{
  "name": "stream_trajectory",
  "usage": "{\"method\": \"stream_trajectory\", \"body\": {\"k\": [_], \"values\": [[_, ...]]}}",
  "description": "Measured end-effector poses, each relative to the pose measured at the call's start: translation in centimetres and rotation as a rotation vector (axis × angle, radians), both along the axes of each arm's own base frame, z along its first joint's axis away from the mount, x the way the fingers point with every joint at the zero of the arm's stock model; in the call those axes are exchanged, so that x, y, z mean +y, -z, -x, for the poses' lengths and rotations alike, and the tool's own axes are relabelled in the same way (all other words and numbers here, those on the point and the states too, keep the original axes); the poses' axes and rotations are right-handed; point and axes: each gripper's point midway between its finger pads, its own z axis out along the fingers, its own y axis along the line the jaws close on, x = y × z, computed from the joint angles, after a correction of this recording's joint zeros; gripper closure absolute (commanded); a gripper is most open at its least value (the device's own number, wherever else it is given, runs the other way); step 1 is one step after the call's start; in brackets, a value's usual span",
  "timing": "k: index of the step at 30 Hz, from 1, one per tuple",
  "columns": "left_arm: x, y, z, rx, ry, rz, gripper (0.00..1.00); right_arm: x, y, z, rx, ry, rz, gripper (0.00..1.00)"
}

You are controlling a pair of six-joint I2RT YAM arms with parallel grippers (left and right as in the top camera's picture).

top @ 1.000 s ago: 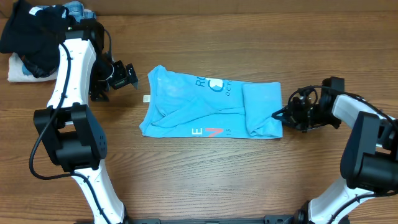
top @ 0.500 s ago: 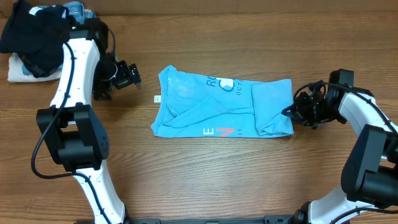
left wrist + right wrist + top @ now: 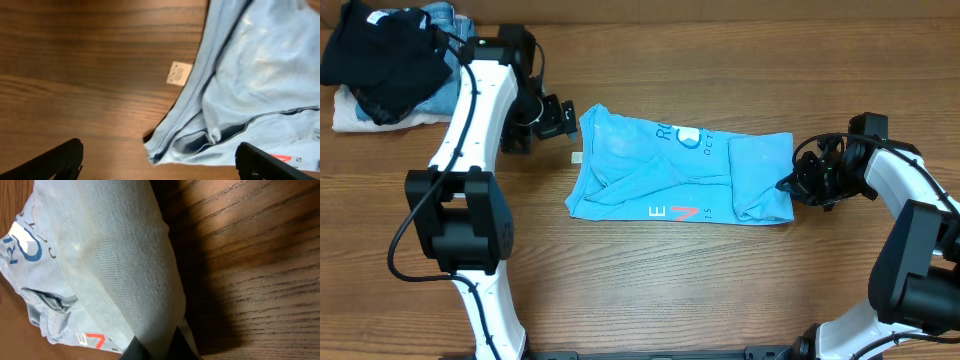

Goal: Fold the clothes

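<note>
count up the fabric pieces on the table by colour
light blue T-shirt: 1
black garment: 1
blue denim jeans: 1
white cloth: 1
total: 4

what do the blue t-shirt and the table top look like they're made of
The T-shirt looks like a soft knit jersey, likely cotton or a blend, with a matte surface. Fine knit rows and limp folds show close up, but the exact fibre is unclear. The table looks like wood or wood-look laminate, with dark grain lines and a slight sheen. Which of the two it is cannot be told.
</note>
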Motion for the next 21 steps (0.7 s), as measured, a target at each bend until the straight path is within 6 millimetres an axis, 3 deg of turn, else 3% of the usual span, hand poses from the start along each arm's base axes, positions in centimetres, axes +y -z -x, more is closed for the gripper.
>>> {"method": "stream_trajectory", "body": {"k": [5,14,21], "values": [[-1.2,0.6,-0.7,-0.031,0.013,0.038,0.0,0.0,0.0,0.1,0.006,0.002,0.003,0.96],[-2.8,3.6,0.0,-0.001,0.036,0.135,0.0,0.0,0.0,0.2,0.009,0.003,0.003,0.96],[-3.3,3.8,-0.4,-0.02,0.058,0.164,0.0,-0.1,0.1,0.2,0.01,0.003,0.005,0.96]]}}
